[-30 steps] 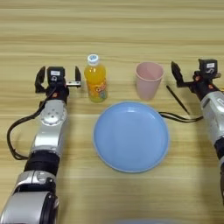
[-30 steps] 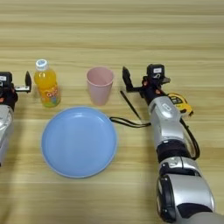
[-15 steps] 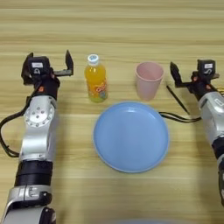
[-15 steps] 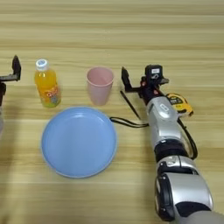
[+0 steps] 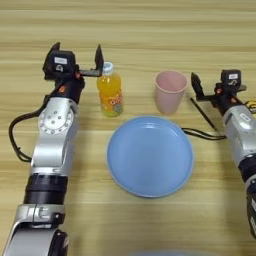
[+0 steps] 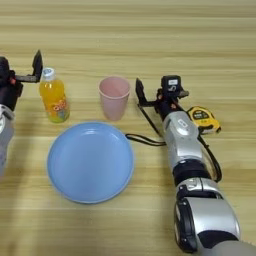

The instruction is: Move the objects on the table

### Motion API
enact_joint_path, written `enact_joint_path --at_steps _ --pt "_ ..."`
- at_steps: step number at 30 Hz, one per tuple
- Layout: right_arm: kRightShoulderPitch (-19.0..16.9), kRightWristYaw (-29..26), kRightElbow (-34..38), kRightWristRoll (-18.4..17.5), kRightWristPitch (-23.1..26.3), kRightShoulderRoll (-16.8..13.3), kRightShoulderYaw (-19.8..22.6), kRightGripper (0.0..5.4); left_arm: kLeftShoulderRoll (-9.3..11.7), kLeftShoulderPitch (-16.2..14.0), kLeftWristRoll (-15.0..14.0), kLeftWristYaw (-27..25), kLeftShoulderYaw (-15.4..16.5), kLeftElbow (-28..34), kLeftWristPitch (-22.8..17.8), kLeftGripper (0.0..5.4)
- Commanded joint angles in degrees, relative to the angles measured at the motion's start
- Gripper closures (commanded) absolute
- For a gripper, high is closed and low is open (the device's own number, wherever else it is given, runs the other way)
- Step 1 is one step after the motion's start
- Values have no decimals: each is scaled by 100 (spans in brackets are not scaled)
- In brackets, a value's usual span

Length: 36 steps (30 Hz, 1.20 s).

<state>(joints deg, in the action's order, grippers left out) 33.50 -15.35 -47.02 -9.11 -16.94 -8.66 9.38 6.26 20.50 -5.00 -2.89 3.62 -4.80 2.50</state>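
orange item: small orange juice bottle with white cap and colourful label, upright on the light wood-grain table, left of centre, just behind the left rim of the plate.
pink item: pale pink tapered plastic cup, upright, mouth up, right of the bottle and apart from it, just behind the plate's far rim.
blue item: large round blue plate, flat on the table, bare, nearer the robot than both objects.
yellow item: yellow tape measure, on the table beside the right forearm.
left gripper: its two black fingers spread wide; one fingertip stands right at the bottle's white cap, the other well off to the left; nothing between them.
right gripper: one black finger shows on the cup side, just beside the cup and not touching it; the other finger shows on the far side, so the gripper is open.
key relation: bottle lies to the right of the left gripper's gap, its long axis vertical, cap lower than the fingertip; the gap is not yet around it.
nearer arm: left for the bottle, right for the cup.
judgement: drawing back, lowering and shifting to the right would likely bring the bottle's neck between the left fingers.
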Motion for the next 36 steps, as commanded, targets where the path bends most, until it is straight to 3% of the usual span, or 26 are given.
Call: enact_joint_path --at_steps 1,10,22,36 --pt "148 34 -9 43 -42 26 -24 2 -61 156 56 -58 -117 -1 -125 0" --pt "143 61 15 61 -47 61 -38 2 -138 144 185 -235 -376 -591 0 0" --pt "128 88 64 87 -44 93 -49 2 -98 138 197 -262 -282 -1047 80 0" --pt "112 137 110 90 -37 119 -94 2 -103 143 370 -338 -393 -1839 328 0"
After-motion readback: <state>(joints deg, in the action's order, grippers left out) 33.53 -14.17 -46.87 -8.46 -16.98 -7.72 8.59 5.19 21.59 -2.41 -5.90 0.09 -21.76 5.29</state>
